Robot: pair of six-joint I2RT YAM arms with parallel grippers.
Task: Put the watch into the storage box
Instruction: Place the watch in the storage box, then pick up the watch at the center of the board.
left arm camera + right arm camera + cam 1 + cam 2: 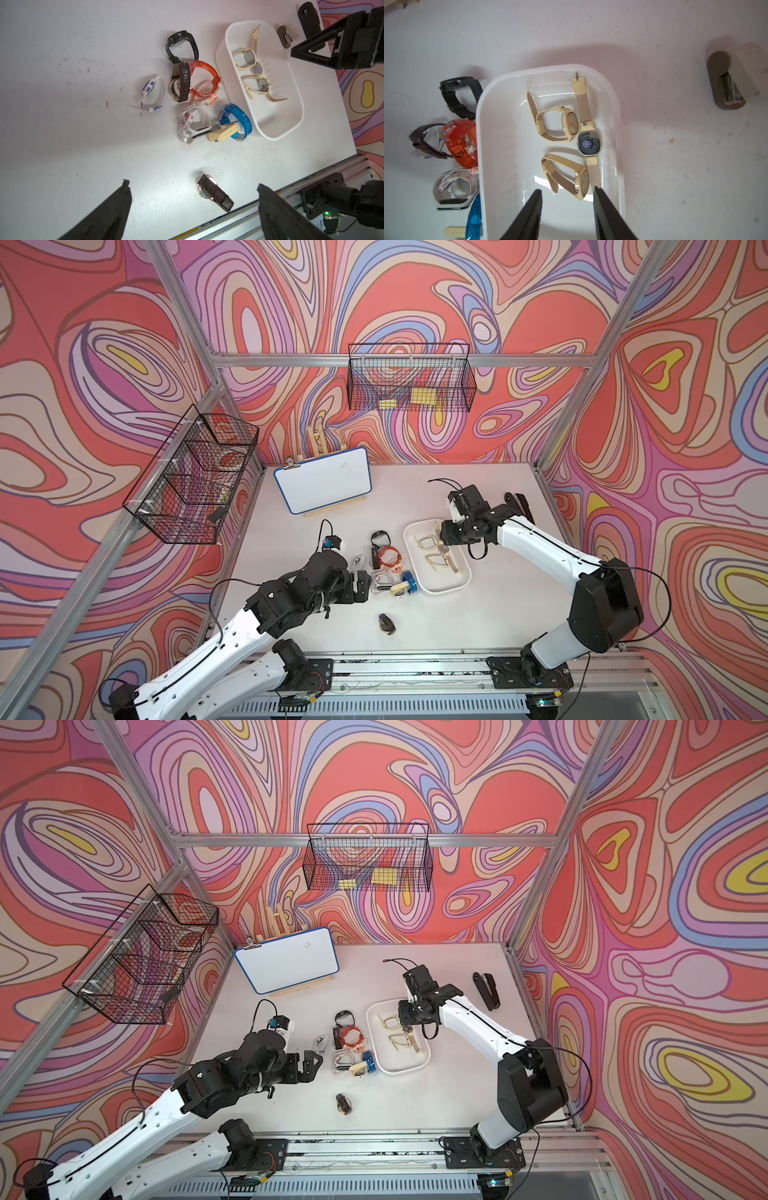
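Observation:
The white storage box (445,583) (405,1063) (278,120) (504,145) lies right of centre on the table. Inside it lie three cream watches (588,143), one of them flat with its dark back up. My right gripper (568,189) (444,540) hangs open just above the box, with nothing between its fingers. Several more watches (386,560) (205,81) lie in a pile left of the box. A brown leather watch (386,623) (215,195) lies alone near the front edge. My left gripper (192,182) (365,583) stands wide open and empty, left of the pile.
A whiteboard (323,481) leans on a stand at the back. Black wire baskets hang on the left wall (191,477) and the back wall (409,381). A black stapler (486,990) and a small brown-grey object (724,81) lie right of the box.

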